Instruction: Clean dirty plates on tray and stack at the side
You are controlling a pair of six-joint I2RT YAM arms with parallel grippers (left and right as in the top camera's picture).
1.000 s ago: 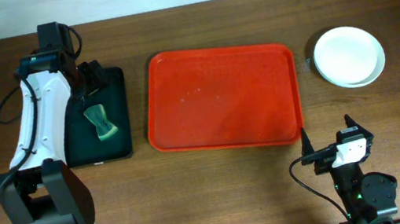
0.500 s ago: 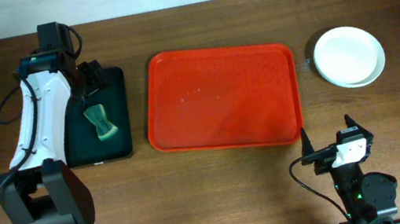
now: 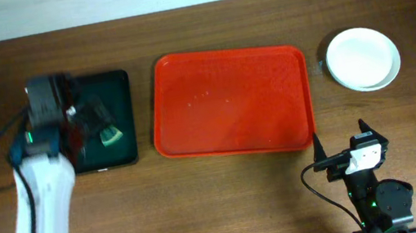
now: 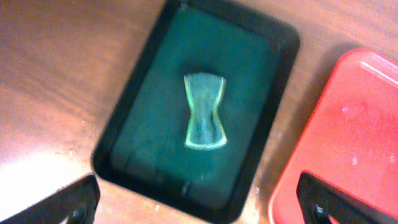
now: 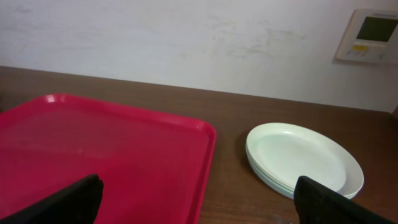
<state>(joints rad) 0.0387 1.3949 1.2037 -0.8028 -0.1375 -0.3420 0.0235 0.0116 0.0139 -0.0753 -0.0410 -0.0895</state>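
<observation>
The plates (image 3: 362, 58) sit stacked on the table to the right of the red tray (image 3: 229, 101); the top one is white. The stack also shows in the right wrist view (image 5: 301, 155), beside the red tray (image 5: 106, 155), which holds no plates. My right gripper (image 3: 340, 140) is open and empty near the tray's front right corner, and its wrist view (image 5: 199, 211) shows the jaws wide apart. My left gripper (image 3: 86, 118), blurred, hovers open and empty over the black tray; its wrist view (image 4: 199, 208) shows the same.
A smaller black tray (image 3: 116, 85) lies left of the red tray, with a green sponge (image 3: 109, 135) on it. Both show in the left wrist view: the black tray (image 4: 273, 43) and the sponge (image 4: 205, 112). Bare wood surrounds the trays.
My left arm has swung back toward the table's front and is blurred with motion. The sponge stays on the black tray. The right arm has not moved.
</observation>
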